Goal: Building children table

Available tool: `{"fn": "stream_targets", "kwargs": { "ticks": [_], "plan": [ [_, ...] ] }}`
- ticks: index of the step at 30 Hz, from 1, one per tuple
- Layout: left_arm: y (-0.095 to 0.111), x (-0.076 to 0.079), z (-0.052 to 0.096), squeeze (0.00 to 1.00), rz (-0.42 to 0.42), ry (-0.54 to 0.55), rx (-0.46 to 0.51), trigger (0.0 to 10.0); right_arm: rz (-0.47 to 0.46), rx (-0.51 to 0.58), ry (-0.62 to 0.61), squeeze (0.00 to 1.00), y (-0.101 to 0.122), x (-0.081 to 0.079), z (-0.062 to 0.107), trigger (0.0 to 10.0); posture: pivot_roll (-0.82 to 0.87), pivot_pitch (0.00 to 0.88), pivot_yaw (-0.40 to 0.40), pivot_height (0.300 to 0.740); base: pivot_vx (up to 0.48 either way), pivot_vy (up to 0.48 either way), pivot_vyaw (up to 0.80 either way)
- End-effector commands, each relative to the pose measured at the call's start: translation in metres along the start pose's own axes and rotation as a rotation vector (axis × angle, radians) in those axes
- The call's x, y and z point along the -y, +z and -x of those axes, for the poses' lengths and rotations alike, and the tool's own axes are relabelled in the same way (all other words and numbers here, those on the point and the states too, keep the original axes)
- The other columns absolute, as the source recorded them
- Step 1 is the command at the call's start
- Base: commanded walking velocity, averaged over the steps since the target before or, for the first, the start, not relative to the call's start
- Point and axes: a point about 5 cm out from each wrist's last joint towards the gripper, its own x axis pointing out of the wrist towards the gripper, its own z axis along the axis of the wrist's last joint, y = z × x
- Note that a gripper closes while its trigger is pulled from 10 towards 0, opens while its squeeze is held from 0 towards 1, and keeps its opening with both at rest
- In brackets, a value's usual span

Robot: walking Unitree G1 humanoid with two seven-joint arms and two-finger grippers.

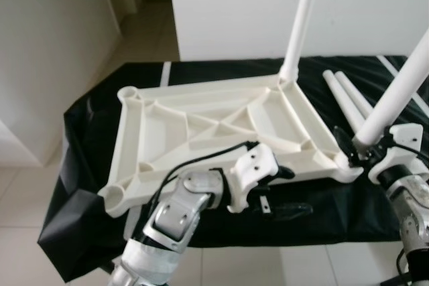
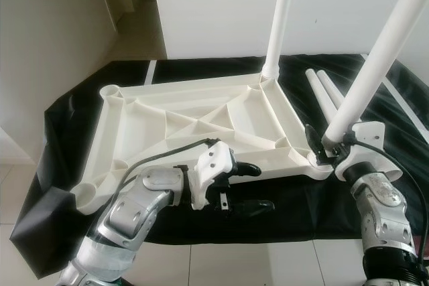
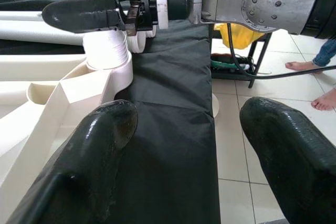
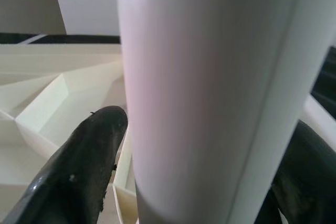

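Observation:
The white plastic tabletop [image 1: 201, 125] lies upside down on a black cloth. One white leg [image 1: 301, 18] stands upright in its far right corner. A second leg [image 1: 395, 92] leans to the right over the near right corner socket [image 3: 107, 59], its ribbed end in the socket. My right gripper [image 2: 325, 145] is shut on this leg just above the socket; the leg [image 4: 210, 98] sits between its fingers [image 4: 79, 171]. My left gripper [image 1: 298, 192] hovers open over the cloth at the tabletop's near edge, holding nothing.
Two loose white legs [image 1: 348, 95] lie on the cloth behind the right corner. The black-covered surface [image 1: 221, 219] ends close in front of me, with tiled floor below. A person's bare feet [image 3: 315, 82] stand on the floor to the right, near a yellow item [image 3: 233, 32].

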Motion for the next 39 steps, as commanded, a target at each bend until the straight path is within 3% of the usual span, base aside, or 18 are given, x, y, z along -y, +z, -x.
{"fn": "stream_targets", "kwargs": {
  "ticks": [1,3,16,17,20,31,34,36,39],
  "plan": [
    [0.003,-0.007,0.001,0.0,-0.009,0.146,-0.005,10.0,-0.005,-0.028,0.019,0.0,-0.004,0.001,-0.002,0.4,-0.02,0.0,0.022,0.74,0.0,0.0,0.0],
    [0.003,-0.007,0.001,0.0,-0.009,0.147,-0.007,10.0,-0.008,-0.041,0.017,0.0,-0.007,0.003,-0.002,0.0,-0.02,0.0,0.02,0.74,0.0,0.0,0.0],
    [0.003,-0.009,0.005,0.0,-0.004,0.164,-0.015,10.0,-0.075,-0.079,-0.008,0.0,-0.025,0.005,0.005,0.0,-0.01,0.0,0.022,0.74,0.0,0.0,0.0],
    [0.003,-0.009,0.006,0.0,-0.001,0.164,-0.015,10.0,-0.078,-0.08,-0.011,0.0,-0.025,0.005,0.005,9.6,-0.01,0.0,0.022,0.74,0.0,0.0,0.0],
    [0.004,-0.01,0.006,0.0,0.0,0.166,-0.017,10.0,-0.096,-0.088,-0.034,0.0,-0.028,0.003,0.006,10.0,-0.01,0.0,0.021,0.74,0.0,0.0,0.0],
    [0.002,-0.007,0.007,0.0,0.013,0.164,-0.017,10.0,-0.112,-0.098,-0.255,0.0,-0.03,-0.016,0.001,10.0,-0.02,0.0,0.012,0.74,0.0,0.0,0.0],
    [0.002,-0.007,0.005,0.0,0.012,0.157,-0.012,10.0,-0.096,-0.12,-0.454,0.0,-0.031,-0.031,-0.004,10.0,-0.02,0.0,0.002,0.74,0.0,0.0,0.0],
    [0.003,-0.007,0.005,0.0,0.011,0.157,-0.011,10.0,-0.097,-0.122,-0.498,0.0,-0.032,-0.037,-0.005,10.0,-0.02,0.0,0.0,0.74,0.0,0.0,0.0],
    [0.003,-0.009,0.006,0.0,0.007,0.16,-0.01,10.0,-0.147,-0.125,-0.68,0.0,-0.033,-0.055,-0.002,10.0,-0.02,0.0,-0.009,0.74,0.0,0.0,0.0]
  ]
}}
